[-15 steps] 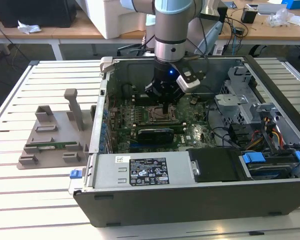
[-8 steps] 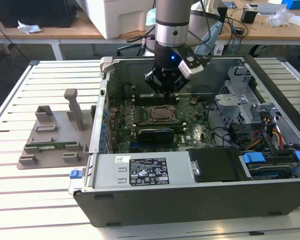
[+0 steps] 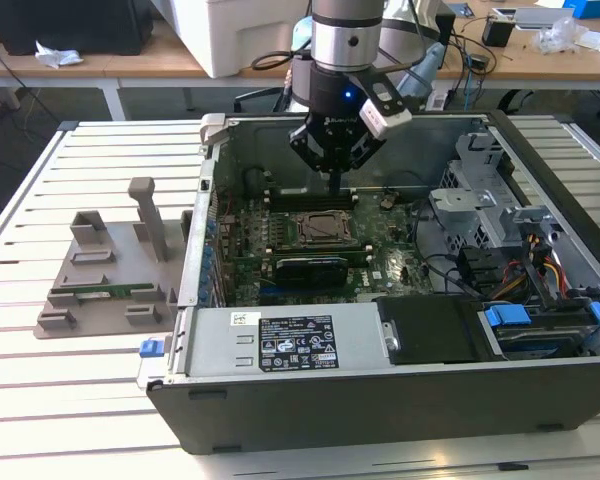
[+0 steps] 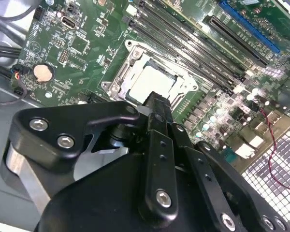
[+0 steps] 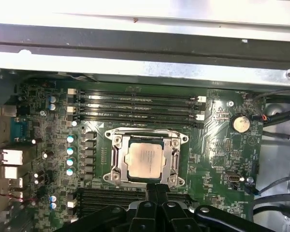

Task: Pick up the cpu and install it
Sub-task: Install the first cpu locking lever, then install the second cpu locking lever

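The cpu (image 5: 145, 161) lay flat in its socket (image 5: 117, 159) on the green board (image 5: 217, 145), its silver top facing up and framed by the metal socket bracket in both wrist views (image 4: 152, 83). In the exterior view the chip sat in the middle of the board inside the open computer case (image 3: 400, 400), too small there to make out more than a pale square (image 3: 323, 228). The pincer (image 5: 157, 188) hung just above the edge of the socket, its fingers pressed together with nothing between them; in the second wrist view the closed tips (image 4: 157, 104) covered one corner of the chip, so whether they touched it could not be told. In the exterior view the pincer (image 3: 334, 180) pointed straight down from the arm (image 3: 346, 45) over the board, just behind the socket.

Long black memory slots (image 5: 135, 101) ran beside the socket, and a round coin battery (image 5: 240, 123) sat further off on the board. Bundled cables (image 3: 540, 265) and drive bays (image 3: 480, 200) filled the case toward the exterior view's right. The case lay on a slatted white bench (image 3: 60, 400); on the exterior view's left of it stood a grey holder (image 3: 110, 275) with a green memory stick (image 3: 105, 293) lying in it. The lower part of the pincer body was cut off in both wrist views
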{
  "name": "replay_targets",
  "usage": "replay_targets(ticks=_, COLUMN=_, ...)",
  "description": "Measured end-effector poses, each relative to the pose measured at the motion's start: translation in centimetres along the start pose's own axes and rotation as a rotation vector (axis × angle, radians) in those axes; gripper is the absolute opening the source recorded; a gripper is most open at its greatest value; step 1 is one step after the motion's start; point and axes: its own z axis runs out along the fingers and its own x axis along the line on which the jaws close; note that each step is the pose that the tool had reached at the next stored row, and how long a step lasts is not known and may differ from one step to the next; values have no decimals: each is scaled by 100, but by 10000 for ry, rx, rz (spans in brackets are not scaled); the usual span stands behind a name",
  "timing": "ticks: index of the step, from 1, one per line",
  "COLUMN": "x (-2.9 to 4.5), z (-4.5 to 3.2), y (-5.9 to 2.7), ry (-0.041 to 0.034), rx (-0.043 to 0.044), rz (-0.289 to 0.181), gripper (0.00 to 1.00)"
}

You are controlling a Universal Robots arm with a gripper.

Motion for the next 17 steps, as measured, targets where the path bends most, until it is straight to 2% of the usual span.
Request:
replay_targets(ticks=10, x=0, z=0, y=0, ry=-1, rx=-15, rz=0, gripper=11)
replay_targets(ticks=11, x=0, z=0, y=-9, ry=0, rx=-13, rz=-3, gripper=11)
replay_targets(ticks=12, x=3, z=6, y=-58, ry=-2, rx=-25, rz=-1, gripper=11)
replay_targets(ticks=13, x=9, z=19, y=-171, ry=-5, rx=-91, rz=-1, gripper=11)
replay_targets(ticks=14, x=12, z=26, y=-216, ry=-7, rx=-146, rz=-1, gripper=11)
replay_targets(ticks=15, x=15, z=35, y=-268, ry=-12, rx=-246, rz=0, gripper=11)
replay_targets(ticks=17, x=19, z=53, y=-356, ry=-30, rx=-546, rz=-2, gripper=11)
